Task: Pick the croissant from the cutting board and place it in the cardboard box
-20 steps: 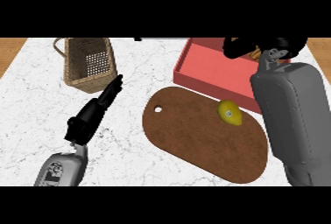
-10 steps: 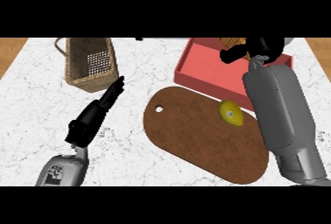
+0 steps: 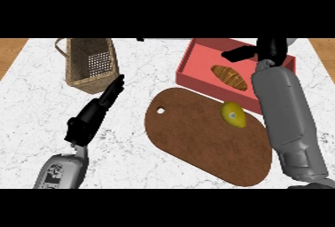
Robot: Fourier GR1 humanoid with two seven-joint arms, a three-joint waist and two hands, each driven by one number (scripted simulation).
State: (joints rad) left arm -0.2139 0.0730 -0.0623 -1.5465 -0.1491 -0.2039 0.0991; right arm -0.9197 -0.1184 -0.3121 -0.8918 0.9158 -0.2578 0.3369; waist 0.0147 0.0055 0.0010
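- I see the croissant [image 3: 230, 77] lying inside the red box [image 3: 200, 62], near its middle and clear of the cutting board [image 3: 196, 142].
- My right robot hand [image 3: 271, 49] hangs over the box's far right part, just beyond the croissant. Its fingers are apart and hold nothing.
- My left robot hand [image 3: 95, 113] lies over the counter [image 3: 39, 111] left of the board, fingers straight and empty, tips close to the wicker basket [image 3: 91, 64].
- A yellow fruit [image 3: 233, 114] sits on the board near its right edge, beside my right forearm.
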